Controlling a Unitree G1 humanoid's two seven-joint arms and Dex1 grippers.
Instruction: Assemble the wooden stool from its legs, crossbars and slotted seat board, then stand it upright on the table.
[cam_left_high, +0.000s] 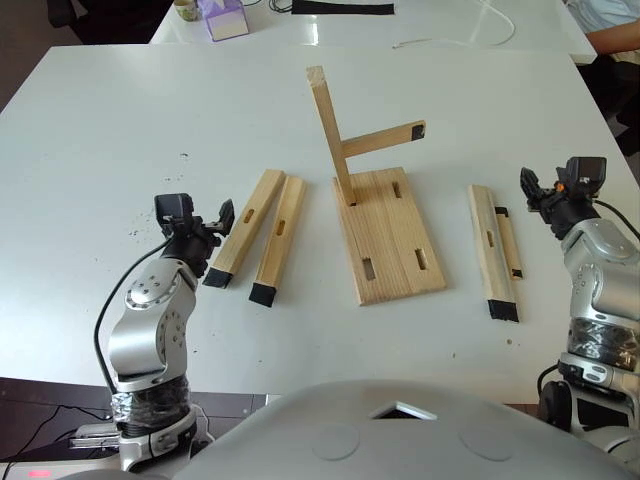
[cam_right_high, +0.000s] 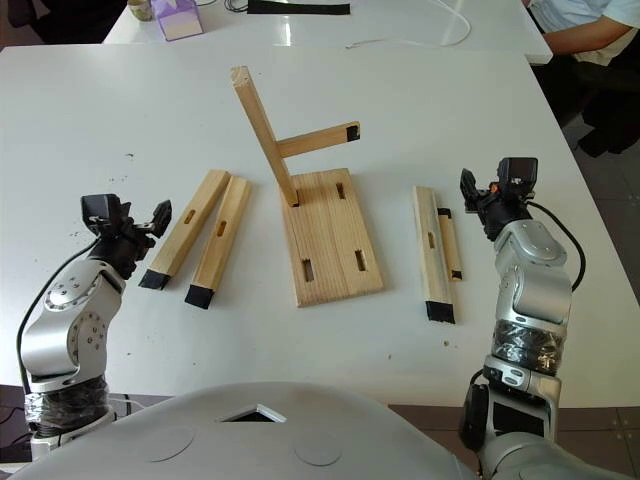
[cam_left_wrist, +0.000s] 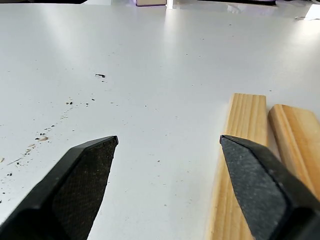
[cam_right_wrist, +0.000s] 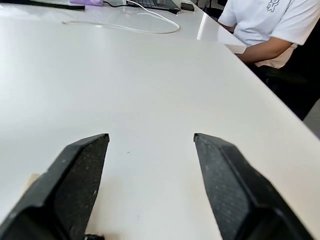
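Left gripper (cam_left_wrist: 167, 142) is wide open and empty, low over the tabletop (cam_left_high: 120, 110) toward its near-left corner, with one finger just beside the left pair of legs (cam_left_high: 245, 228). Right gripper (cam_right_wrist: 150, 137) is also open and empty by the right edge, near a third loose leg (cam_left_high: 492, 250) with a thin crossbar (cam_left_high: 511, 243) lying against it. Seat board (cam_left_high: 395, 245) lies flat mid-tabletop; a standing leg (cam_left_high: 330, 130) sits in its far-left slot with a fitted crossbar (cam_left_high: 382, 140) sticking out sideways. Judgement: the parts look light, stiff and smooth — probably slippery. Grip a leg across its narrow sides near mid-length, clear of the slot. The standing leg could topple if bumped.
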